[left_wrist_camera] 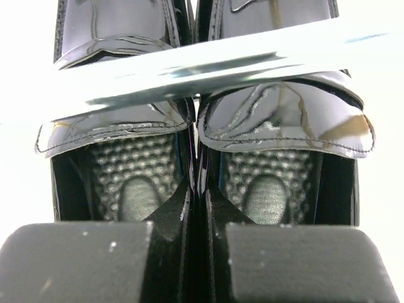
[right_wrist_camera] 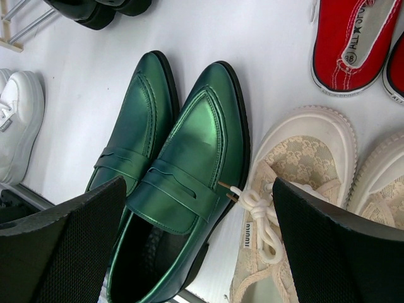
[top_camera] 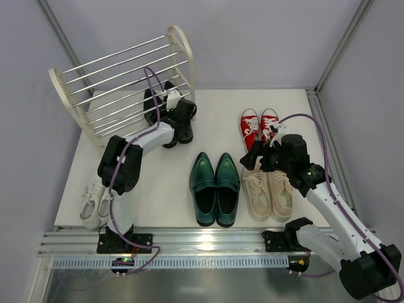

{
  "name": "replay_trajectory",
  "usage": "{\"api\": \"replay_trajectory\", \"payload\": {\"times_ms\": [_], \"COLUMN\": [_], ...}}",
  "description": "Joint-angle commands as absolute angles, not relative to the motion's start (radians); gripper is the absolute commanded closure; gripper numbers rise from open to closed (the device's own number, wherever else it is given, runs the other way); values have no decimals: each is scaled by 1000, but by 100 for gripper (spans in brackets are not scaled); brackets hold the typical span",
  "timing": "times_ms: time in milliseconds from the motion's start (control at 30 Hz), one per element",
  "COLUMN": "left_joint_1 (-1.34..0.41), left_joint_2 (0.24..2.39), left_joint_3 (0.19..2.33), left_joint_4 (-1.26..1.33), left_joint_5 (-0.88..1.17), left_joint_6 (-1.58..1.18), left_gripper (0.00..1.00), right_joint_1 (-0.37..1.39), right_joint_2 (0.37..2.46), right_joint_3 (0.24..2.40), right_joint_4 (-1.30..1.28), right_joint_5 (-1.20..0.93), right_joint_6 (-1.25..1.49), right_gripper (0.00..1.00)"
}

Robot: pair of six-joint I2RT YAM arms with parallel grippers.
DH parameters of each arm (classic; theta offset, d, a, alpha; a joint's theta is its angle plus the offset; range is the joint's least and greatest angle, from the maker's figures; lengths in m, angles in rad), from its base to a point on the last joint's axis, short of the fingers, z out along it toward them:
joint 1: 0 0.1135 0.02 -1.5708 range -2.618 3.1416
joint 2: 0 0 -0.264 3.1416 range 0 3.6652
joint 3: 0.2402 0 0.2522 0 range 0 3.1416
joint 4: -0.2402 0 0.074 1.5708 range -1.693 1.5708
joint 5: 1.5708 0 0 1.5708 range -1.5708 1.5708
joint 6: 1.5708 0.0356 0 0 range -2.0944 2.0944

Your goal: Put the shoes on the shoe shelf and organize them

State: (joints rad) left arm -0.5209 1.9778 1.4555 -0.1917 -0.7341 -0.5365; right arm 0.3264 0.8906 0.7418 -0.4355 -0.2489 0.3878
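Gripping glossy black dress shoes (left_wrist_camera: 284, 120) in closed left tool (left_wrist_camera: 202, 252) at shoe shelf (top_camera: 184, 45). Hovering wide-open right tool (right_wrist_camera: 199, 189) over green loafers (right_wrist_camera: 196, 139).

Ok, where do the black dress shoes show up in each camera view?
Top external: black dress shoes upper left of centre, at the shelf.
Left wrist: they fill the frame, openings toward the camera.
Right wrist: just a sliver at the top-left edge.
Shared landmark: the shelf's silver rods.
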Motion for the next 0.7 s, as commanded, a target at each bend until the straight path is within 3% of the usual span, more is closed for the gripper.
{"api": "replay_trajectory", "payload": {"times_ms": [0, 367, 667], "left_joint_1": [-502, -502, -502], "left_joint_2": [1953, 1971, 2025], "left_joint_3": [1537, 1499, 1582], "left_joint_4": [-5, 202, 158], "left_joint_5": [-834, -854, -959], "left_joint_6": [-512, -486, -479], "left_gripper": [100, 100, 100], "right_joint_1": [333, 333, 333], "right_joint_2": [888, 885, 877], "right_joint_3": [736, 726, 723], "right_joint_4": [-416, -410, -413], "right_joint_5": [-235, -238, -238], "right_joint_6": [379, 382, 383], "right_gripper": [3, 3, 3]}}
